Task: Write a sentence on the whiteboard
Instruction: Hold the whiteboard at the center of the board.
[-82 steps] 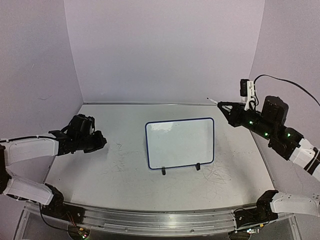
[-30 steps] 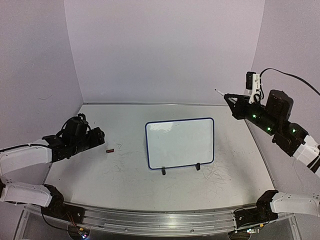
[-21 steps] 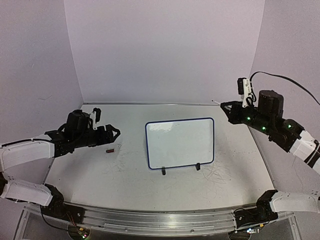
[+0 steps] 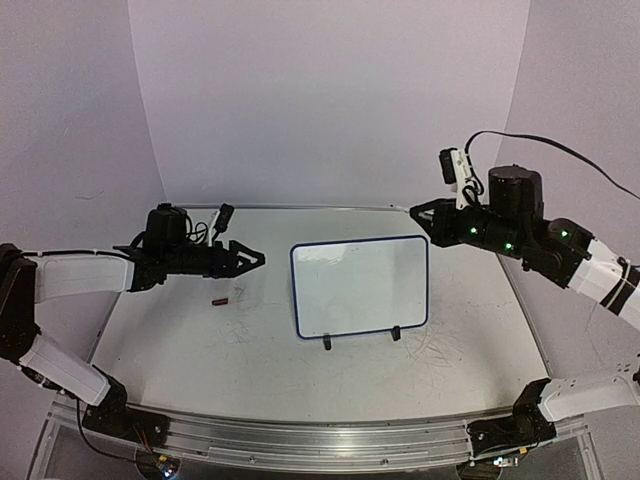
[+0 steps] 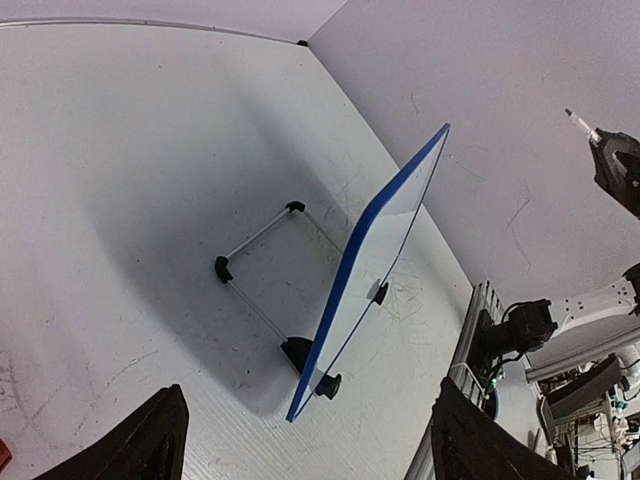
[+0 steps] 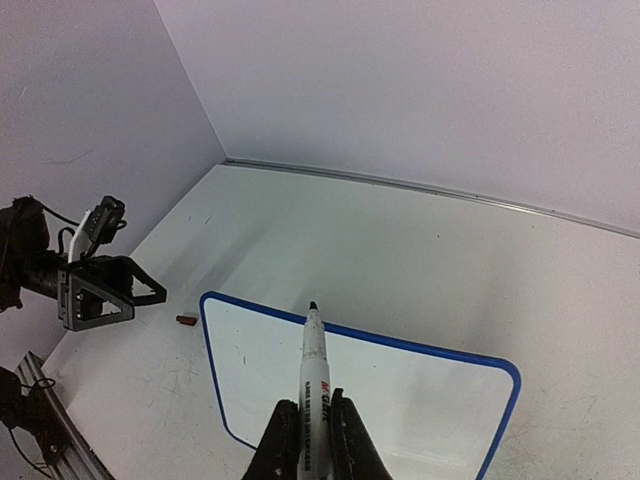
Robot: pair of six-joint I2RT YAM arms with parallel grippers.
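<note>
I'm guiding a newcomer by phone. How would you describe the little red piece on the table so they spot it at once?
Find the whiteboard standing in the middle of the table. Left of it, near the open left hand, lies the piece: a tiny dark-red stub, the only red among white, blue and black.

Left claw (image 4: 252, 260) has opened and reached toward the whiteboard (image 4: 360, 285); a red cap (image 4: 221, 299) now lies just behind it; right claw (image 4: 420, 215), with its marker (image 6: 313, 370), swung closer.

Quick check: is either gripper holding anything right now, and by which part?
The right gripper holds a white marker by its barrel, with the bare tip pointing forward. The left gripper is open and empty.
</note>
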